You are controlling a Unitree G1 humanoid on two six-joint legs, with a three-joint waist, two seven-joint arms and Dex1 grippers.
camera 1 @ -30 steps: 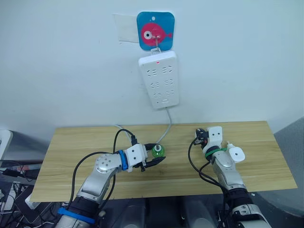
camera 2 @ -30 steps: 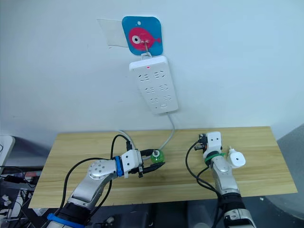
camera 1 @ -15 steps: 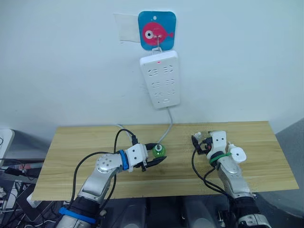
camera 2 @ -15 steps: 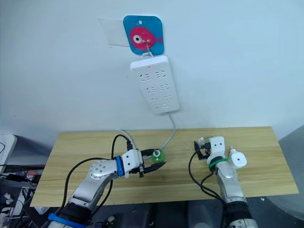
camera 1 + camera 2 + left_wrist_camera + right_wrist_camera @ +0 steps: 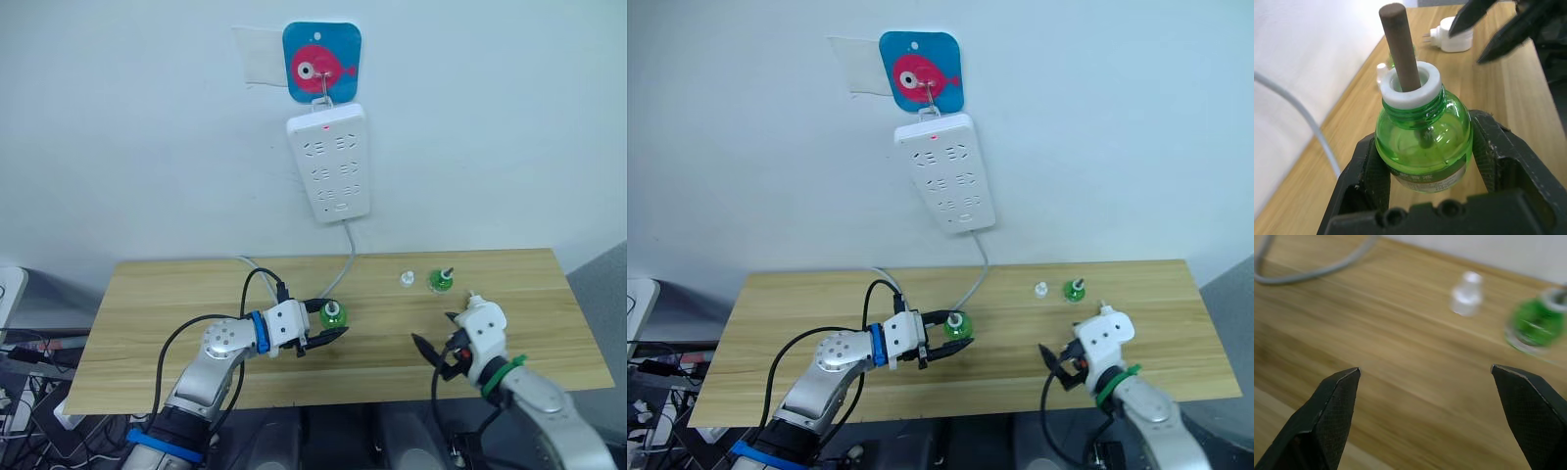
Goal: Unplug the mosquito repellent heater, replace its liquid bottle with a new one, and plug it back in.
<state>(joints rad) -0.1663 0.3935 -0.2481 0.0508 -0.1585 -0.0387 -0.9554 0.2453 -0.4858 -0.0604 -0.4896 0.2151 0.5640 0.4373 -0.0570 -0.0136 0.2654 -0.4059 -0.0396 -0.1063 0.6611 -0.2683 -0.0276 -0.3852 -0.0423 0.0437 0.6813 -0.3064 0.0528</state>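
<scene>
Right claw (image 5: 431, 354) pulled back toward the table's near edge, uncovering the liquid bottle (image 5: 440, 282).

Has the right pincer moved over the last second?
Yes. The right pincer has pulled back toward the table's near edge, away from the power strip on the wall, uncovering a green bottle and small white cap.

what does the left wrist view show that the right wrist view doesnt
Left wrist view, not the right: the left tool shut on a green bottle with a bare brown wick, and the white heater lying on the table beyond it. Right wrist view, not the left: nothing new, just a closer look across the table. Both: the open right tool, the small white cap, the second green bottle beside it, and the grey cable.
</scene>
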